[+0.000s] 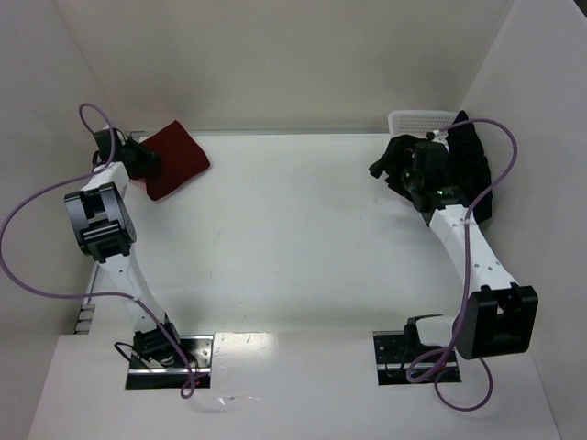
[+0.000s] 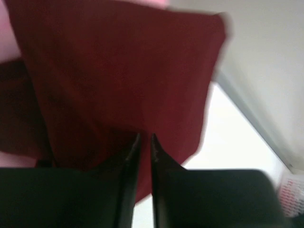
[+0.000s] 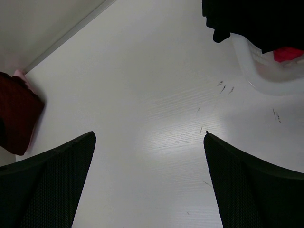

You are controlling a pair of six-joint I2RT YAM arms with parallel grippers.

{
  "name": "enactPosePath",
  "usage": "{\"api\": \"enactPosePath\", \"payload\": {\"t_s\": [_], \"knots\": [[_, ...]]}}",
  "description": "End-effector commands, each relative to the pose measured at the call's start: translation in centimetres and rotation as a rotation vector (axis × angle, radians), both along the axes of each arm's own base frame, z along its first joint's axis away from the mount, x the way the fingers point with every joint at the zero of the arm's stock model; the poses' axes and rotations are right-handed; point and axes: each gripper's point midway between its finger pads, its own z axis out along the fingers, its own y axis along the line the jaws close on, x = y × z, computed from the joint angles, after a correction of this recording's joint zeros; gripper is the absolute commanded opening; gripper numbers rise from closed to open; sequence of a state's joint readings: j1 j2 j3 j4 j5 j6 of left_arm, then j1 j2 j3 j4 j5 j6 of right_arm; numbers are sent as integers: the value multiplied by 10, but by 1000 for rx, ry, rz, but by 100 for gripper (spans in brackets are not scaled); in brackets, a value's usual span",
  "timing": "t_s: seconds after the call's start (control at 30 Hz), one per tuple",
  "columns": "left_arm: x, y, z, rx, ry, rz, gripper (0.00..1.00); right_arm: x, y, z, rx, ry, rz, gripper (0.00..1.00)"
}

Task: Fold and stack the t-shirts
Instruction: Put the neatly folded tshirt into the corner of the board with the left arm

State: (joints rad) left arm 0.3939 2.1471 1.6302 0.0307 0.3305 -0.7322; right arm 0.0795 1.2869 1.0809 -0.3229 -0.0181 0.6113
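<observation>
The dark maroon t-shirt [image 1: 176, 158] lies folded in the far left corner of the table and fills the left wrist view [image 2: 118, 71]. A light pink t-shirt [image 2: 8, 42] shows under its edge. My left gripper [image 1: 138, 158] hovers at the maroon shirt's near edge. Its jaws [image 2: 145, 137] stand almost together with only a thin slit, and maroon cloth shows between them. The black t-shirt [image 1: 470, 165] hangs over the basket at the far right, also seen in the right wrist view [image 3: 256, 19]. My right gripper [image 1: 390, 167] is open [image 3: 149, 137] over bare table.
A white mesh basket [image 1: 417, 119] stands at the back right under the black shirt, and something red [image 3: 287, 53] lies inside it. White walls close in the table at the back and on both sides. Purple cables loop off both arms.
</observation>
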Motion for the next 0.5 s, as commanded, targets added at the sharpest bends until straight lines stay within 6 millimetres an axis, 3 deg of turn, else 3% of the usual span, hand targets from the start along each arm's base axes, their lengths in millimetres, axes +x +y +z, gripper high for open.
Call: {"api": "enactPosePath", "payload": {"t_s": [0.0, 0.07, 0.2, 0.23, 0.27, 0.33, 0.37, 0.4, 0.47], "knots": [[15, 5, -6, 17, 27, 57, 24, -4, -11, 25, -33, -51, -27, 100], [5, 12, -18, 87, 135, 129, 34, -4, -14, 25, -26, -51, -42, 100], [-15, 37, -25, 183, 244, 238, 43, 0, -36, 23, -7, -35, -94, 100], [-15, 40, -18, 197, 237, 256, 45, 2, -41, 17, -8, -20, -107, 100], [-20, 46, -15, 202, 245, 274, 55, 5, -44, 20, -2, -24, -108, 100], [-19, 47, 4, 218, 206, 275, 63, 14, -55, 33, -14, -49, -126, 100], [-19, 47, 11, 221, 194, 276, 69, 18, -55, 27, -27, -22, -118, 100], [-16, 49, 35, 250, 151, 270, 80, 25, -61, 41, -36, -43, -126, 100], [-17, 50, 58, 274, 124, 264, 86, 34, -71, 35, -66, -10, -142, 100]]}}
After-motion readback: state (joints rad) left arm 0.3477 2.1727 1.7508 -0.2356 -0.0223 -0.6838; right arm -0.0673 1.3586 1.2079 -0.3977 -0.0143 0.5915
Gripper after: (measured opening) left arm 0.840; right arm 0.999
